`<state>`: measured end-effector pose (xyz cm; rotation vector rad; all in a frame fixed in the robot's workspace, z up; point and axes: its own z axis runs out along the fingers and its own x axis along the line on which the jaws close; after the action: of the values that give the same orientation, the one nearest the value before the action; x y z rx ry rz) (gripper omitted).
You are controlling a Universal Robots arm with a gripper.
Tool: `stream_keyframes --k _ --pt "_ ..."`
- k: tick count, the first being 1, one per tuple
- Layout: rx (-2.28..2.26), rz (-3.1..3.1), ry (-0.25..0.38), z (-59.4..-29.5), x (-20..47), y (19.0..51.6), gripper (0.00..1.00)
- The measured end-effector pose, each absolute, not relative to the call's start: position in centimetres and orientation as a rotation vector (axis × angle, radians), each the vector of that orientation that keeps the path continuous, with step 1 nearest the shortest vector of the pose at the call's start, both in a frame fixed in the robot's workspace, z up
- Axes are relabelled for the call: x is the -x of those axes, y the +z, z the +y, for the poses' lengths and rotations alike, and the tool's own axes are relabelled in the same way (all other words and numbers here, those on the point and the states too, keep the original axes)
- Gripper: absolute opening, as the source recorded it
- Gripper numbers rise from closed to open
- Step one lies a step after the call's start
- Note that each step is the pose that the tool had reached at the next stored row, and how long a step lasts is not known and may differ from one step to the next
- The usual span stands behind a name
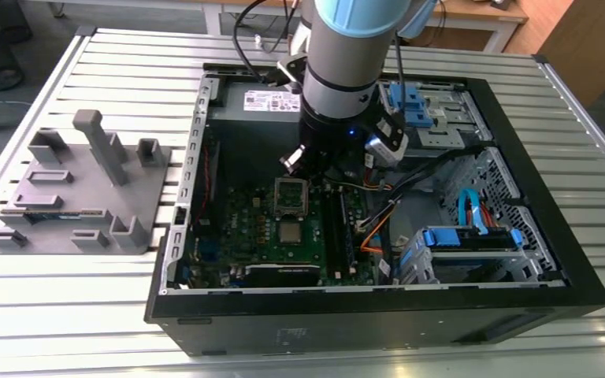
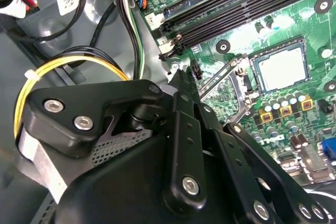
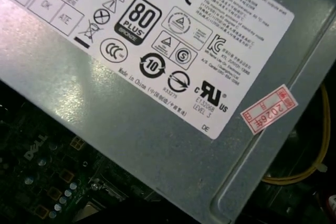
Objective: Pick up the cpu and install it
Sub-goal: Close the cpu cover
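With the small pale silvery square cpu (image 2: 278,66) lying unclamped in the dark metal-framed socket (image 2: 255,77), and the fingers of the black gripper (image 2: 181,74) pinched together empty near the raised steel frame (image 2: 226,80), could knock that chip askew on a careless descent.

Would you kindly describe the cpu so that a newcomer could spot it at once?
Find the open black computer case on the slatted table, then the green board on its floor. Near the board's middle lies the cpu, a small flat square. Its pale silvery top sets it apart from the long dark memory slots beside it.
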<state>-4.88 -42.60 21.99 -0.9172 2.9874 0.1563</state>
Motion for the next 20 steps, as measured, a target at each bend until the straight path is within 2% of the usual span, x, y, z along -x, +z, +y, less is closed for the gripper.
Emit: stream_keyframes --k 20 --pt "0.991 2.966 0.158 -42.66 4.89 22.23 0.11"
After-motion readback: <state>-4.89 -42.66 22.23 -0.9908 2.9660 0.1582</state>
